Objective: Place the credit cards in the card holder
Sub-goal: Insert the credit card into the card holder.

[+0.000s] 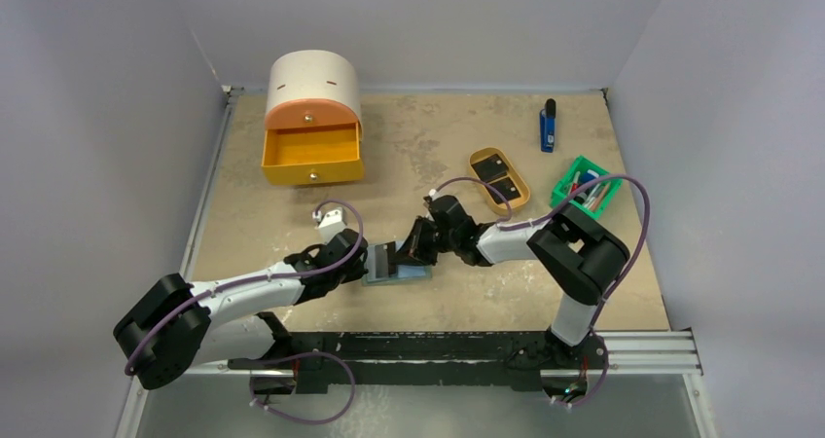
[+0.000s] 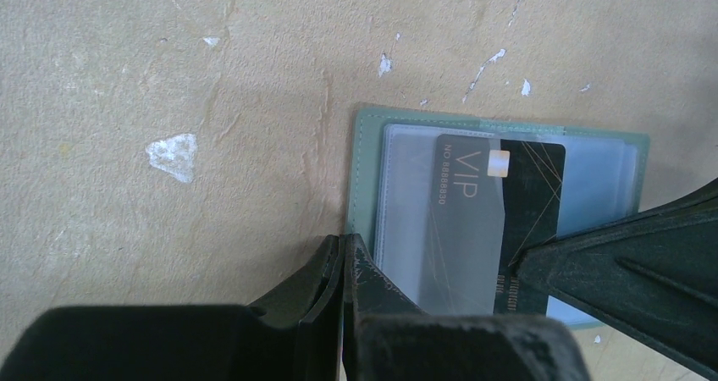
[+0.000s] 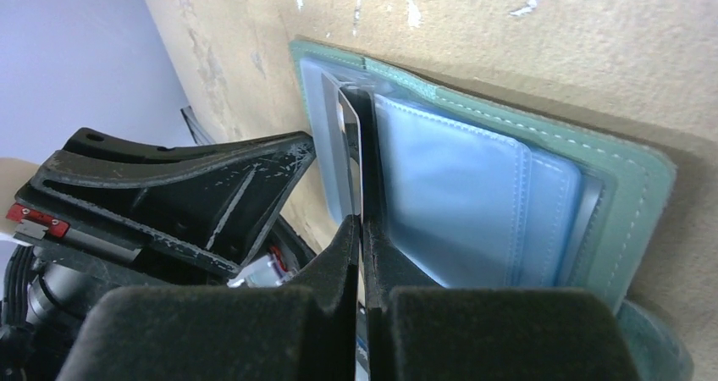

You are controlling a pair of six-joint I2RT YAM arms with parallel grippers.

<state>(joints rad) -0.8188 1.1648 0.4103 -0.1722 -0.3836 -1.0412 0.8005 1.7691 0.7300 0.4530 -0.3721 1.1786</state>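
The right claw (image 3: 360,224) was clamped shut on the near edge of a black card (image 3: 347,135), which showed as a thin line between its fingers. Just ahead of the tips, the card's far end sat inside a clear sleeve (image 2: 406,195) of the wallet (image 3: 626,195). About half the card's face was greyed over by the plastic and the rest was bare. The wallet lay open and flat on the table (image 1: 438,146), directly under and in front of that claw, with its pale blue pockets to the claw's right. The left claw (image 2: 343,250) faced it from the other side and was closed too, its tips pressed together at the wallet's green border just beside the card. Whether they pinched the cover or only rested against it could not be told. Farther out, beyond and to the right of the right claw, a tan oval tray (image 1: 526,193) held two more black cards (image 1: 491,165). A green bin (image 1: 586,187) stood just past the tray, and a blue-and-black stick (image 1: 549,127) lay nearer the far wall. Well beyond the left claw stood an orange drawer box (image 1: 311,117) with a cream domed top, its lower drawer (image 1: 313,158) pulled open.
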